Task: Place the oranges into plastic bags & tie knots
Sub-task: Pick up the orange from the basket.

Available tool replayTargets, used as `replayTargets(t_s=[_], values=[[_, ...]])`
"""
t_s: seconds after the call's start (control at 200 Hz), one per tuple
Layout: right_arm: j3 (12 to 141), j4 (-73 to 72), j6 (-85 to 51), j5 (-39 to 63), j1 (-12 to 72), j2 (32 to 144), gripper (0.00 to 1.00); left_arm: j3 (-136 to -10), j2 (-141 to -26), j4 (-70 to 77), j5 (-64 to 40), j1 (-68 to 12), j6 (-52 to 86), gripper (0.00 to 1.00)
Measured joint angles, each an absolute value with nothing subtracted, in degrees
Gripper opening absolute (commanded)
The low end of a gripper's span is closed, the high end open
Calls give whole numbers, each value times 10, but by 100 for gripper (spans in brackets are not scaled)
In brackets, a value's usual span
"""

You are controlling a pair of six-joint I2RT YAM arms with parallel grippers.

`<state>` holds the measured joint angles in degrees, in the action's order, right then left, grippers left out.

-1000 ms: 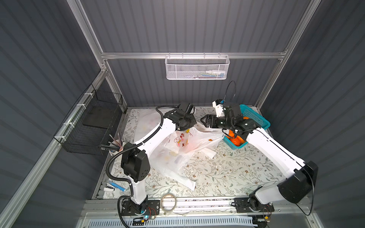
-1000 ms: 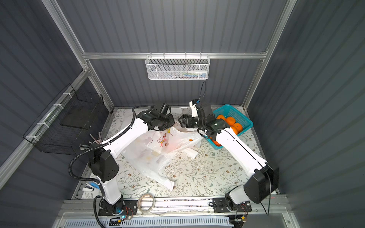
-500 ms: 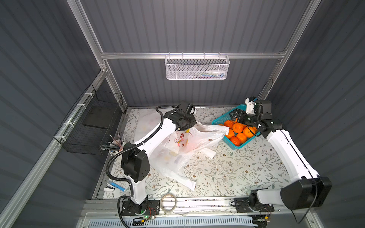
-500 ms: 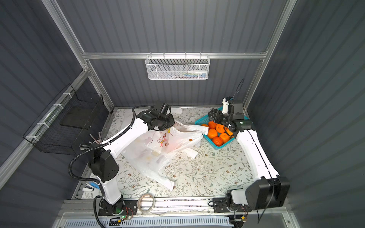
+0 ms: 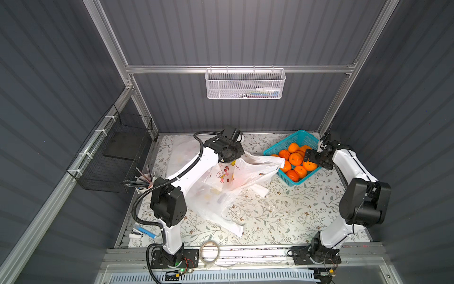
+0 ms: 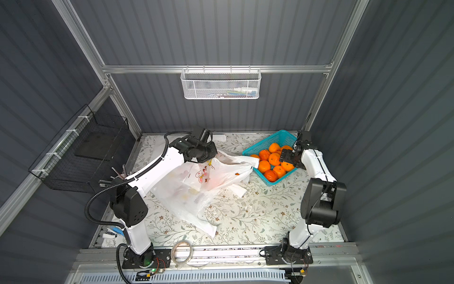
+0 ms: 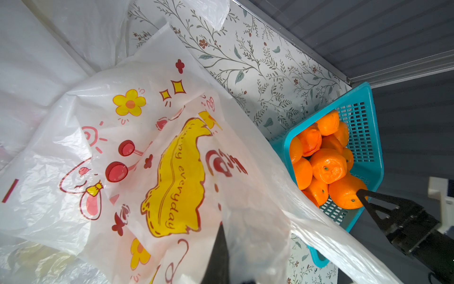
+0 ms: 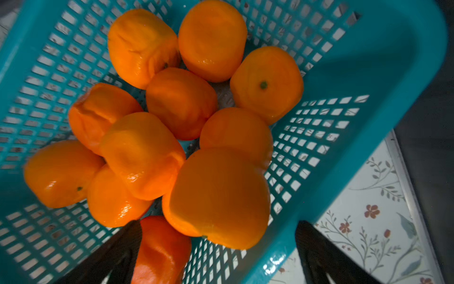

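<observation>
**Left jaws** clenched on the rim of the printed plastic bag [image 5: 242, 172], which drapes from them down onto the worktop [image 5: 270, 216]. **Right jaws** released, spread wide directly above the oranges [image 5: 296, 159] heaped in the teal basket [image 5: 301, 136]. The nearest orange [image 8: 218, 196] lies just ahead, between them, ungripped.

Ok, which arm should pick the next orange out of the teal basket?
Right. The right gripper hangs open directly over the oranges in the teal basket, while the left gripper is shut on the plastic bag at its edge, holding it up beside the basket.
</observation>
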<state>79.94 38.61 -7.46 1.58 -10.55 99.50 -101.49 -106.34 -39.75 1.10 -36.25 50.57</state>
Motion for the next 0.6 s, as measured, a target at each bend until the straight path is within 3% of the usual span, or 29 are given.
replayTargets(t_s=[0.42,0.6], values=[[826,390,-32,9,-101,1044,87,-1015,-1063,-398,11,-361,506,3],[826,404,-34,15,-101,1043,72,-1015,-1064,-398,15,-359,506,3]])
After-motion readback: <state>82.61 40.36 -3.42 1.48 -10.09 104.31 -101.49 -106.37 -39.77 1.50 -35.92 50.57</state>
